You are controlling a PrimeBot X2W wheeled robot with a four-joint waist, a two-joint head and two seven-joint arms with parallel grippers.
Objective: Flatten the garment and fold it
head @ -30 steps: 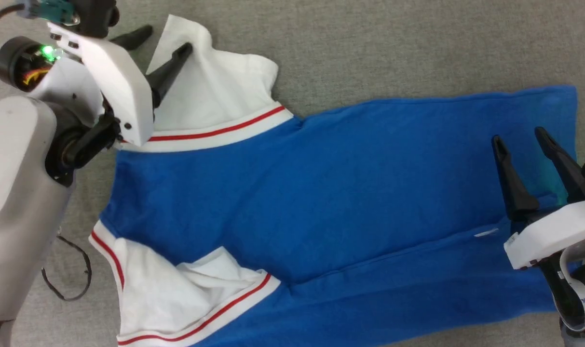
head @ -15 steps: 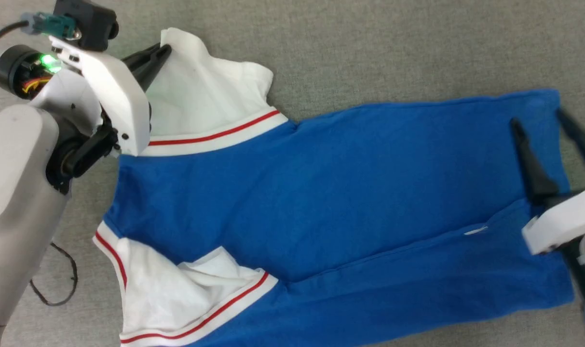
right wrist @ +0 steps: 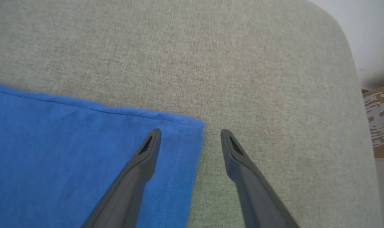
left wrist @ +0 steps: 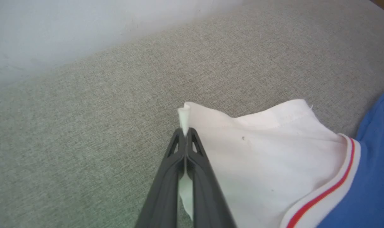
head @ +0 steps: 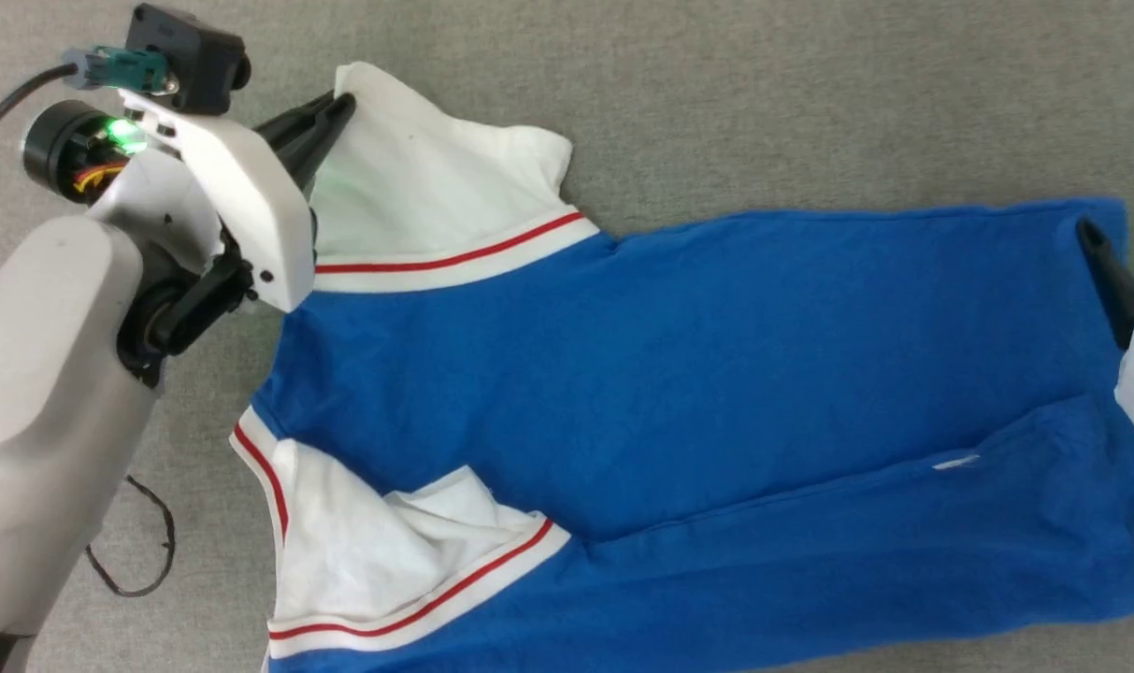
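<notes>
The blue garment point(head: 697, 374) lies spread across the grey cloth surface, white sleeves with red stripes at the left, hem at the right. My left gripper point(head: 340, 105) is shut on the corner of the far white sleeve point(head: 426, 178); the left wrist view shows the white fabric point(left wrist: 261, 155) pinched between the closed fingers point(left wrist: 186, 148). My right gripper point(right wrist: 190, 136) stands open over the garment's far hem corner point(right wrist: 182, 133), one finger above the blue cloth and one above bare surface. One right finger point(head: 1104, 266) shows at the head view's right edge. The near sleeve point(head: 380, 561) is rumpled.
A grey fabric surface point(head: 763, 93) carries the garment, with its rounded edge point(right wrist: 353, 63) close to the right of the hem. A thin dark cable loop point(head: 146, 551) lies near my left arm. Beyond that edge sits a brown cardboard item point(right wrist: 381, 120).
My left gripper closed on the far sleeve's corner, having been open around it a second ago. My right gripper moved from over the garment's body out to the far hem corner. The camera shifted.
</notes>
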